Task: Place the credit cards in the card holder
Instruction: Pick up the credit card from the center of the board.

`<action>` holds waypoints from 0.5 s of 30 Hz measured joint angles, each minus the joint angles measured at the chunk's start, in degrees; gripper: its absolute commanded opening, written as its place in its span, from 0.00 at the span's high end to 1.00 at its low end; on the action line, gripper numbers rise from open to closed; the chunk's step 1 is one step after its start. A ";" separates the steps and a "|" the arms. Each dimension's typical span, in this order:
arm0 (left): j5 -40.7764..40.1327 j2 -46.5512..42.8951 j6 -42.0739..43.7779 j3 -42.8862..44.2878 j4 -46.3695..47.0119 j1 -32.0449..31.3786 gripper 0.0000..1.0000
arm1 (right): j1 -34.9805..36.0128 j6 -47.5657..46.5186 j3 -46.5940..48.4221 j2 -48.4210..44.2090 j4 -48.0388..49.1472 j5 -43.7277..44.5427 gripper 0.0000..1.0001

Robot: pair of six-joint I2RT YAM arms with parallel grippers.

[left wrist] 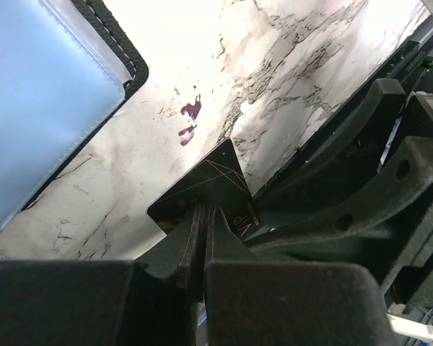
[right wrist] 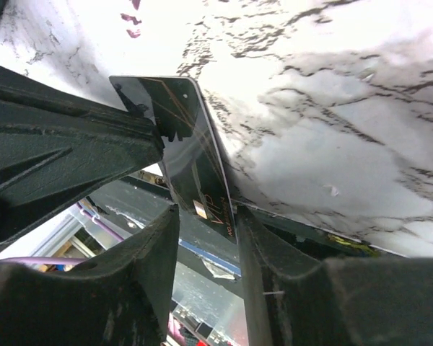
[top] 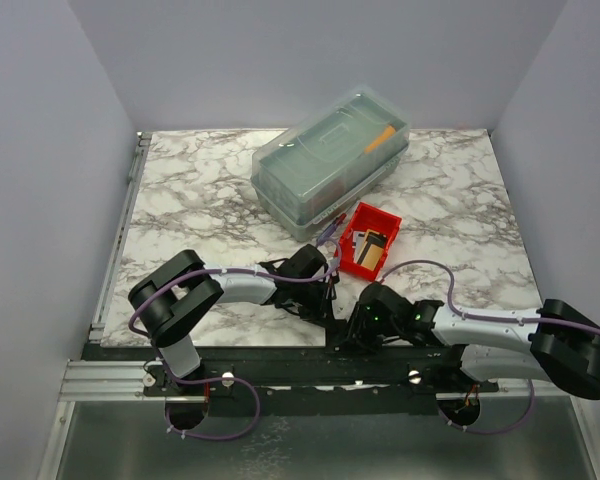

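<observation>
Right wrist view told the story best: a thin dark plastic credit card with fine gold lines (right wrist: 191, 144) stood on edge over the white-and-grey marble tabletop (right wrist: 332, 108). The right gripper (right wrist: 208, 216) had one finger on either side of the card's lower end. The gap was still much wider than the card and closing, so the pads weren't actually biting yet.

The left gripper (left wrist: 204, 216) was clamped tight on the same card by one edge. So it read as a handover, probably so the right arm could get a grip better suited to sliding the card into a slot.

The black stitched-edge folding card holder (left wrist: 133, 68) lay on the table near the card in the left wrist view. It seemed to be open, with a pale blue inside showing, and it wasn't touching the card.

Over in the top view, more cards (top: 370, 248) sat in the small red plastic bin (top: 378, 213) beside the large clear lidded box (top: 330, 160) — so plenty of the job looked left to do.
</observation>
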 measured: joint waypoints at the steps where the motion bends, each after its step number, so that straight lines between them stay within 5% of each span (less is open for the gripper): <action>1: 0.00 0.00 0.00 0.00 0.00 0.00 1.00 | 0.00 0.52 -0.50 -0.11 0.37 0.04 0.63; 5: 0.00 0.00 -0.02 -0.02 0.00 0.00 1.00 | 0.00 1.95 -1.53 -0.11 1.25 0.37 0.73; 10: -0.02 -0.28 0.00 -0.17 -0.02 0.00 1.00 | 0.02 3.65 -1.92 -0.13 1.44 0.52 0.99; 15: -0.09 -1.81 0.24 0.04 -2.34 0.17 0.65 | 0.02 3.65 -1.25 -0.85 1.60 0.48 1.00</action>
